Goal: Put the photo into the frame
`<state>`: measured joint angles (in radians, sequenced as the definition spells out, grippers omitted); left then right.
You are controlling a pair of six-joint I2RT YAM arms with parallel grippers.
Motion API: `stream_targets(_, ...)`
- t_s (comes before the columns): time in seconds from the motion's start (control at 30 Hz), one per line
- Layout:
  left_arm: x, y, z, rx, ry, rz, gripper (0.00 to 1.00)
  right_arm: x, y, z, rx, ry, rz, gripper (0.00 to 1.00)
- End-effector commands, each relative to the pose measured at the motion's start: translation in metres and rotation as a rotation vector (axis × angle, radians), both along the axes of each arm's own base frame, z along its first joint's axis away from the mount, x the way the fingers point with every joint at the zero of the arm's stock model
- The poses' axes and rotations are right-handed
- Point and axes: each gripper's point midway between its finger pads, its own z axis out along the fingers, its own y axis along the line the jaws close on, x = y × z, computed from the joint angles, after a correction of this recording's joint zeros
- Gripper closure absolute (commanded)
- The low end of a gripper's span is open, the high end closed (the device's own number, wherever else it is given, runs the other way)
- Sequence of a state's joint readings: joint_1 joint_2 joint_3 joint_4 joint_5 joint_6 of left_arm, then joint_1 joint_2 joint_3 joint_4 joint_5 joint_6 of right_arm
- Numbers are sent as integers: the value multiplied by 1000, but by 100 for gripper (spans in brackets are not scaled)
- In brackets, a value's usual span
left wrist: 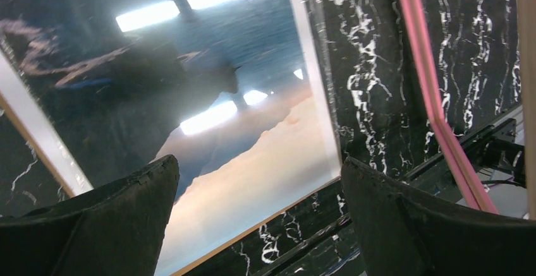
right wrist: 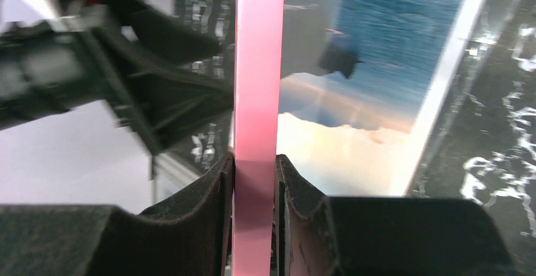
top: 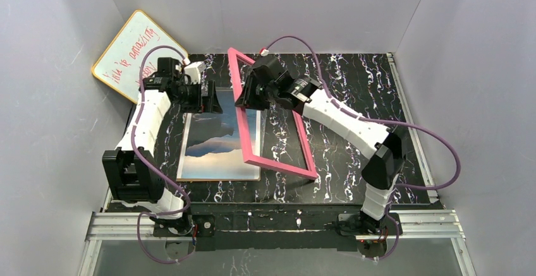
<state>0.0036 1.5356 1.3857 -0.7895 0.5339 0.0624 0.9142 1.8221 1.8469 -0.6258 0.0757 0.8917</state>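
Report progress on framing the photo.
Done: right gripper has its jaws shut on the thin pink rectangular frame, tilted up. In hand: holding it by the coastal landscape print, which lies face-up under the open left gripper. Left: seating the print inside.

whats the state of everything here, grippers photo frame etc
frame, tilted, one side raised, empty
photo, lying flat face up on the table, not in the frame
left gripper, open, above the photo
right gripper, shut on the frame's side
whiteboard, leaning at back left, written on
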Motion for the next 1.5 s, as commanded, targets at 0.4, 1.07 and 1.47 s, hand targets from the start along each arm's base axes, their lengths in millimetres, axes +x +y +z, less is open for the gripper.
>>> stream_targets(0.4,32,-52,68,-43,-180,40,2,-21,-15,126,489,-139,26,99)
stream_targets(1.07,43,-82,90,-141,-319,146,2,-13,-35,119,667,-44,45,99)
stream_targets(1.47,69,-114,88,-81,-356,114,2,-4,-55,103,635,0,15,56)
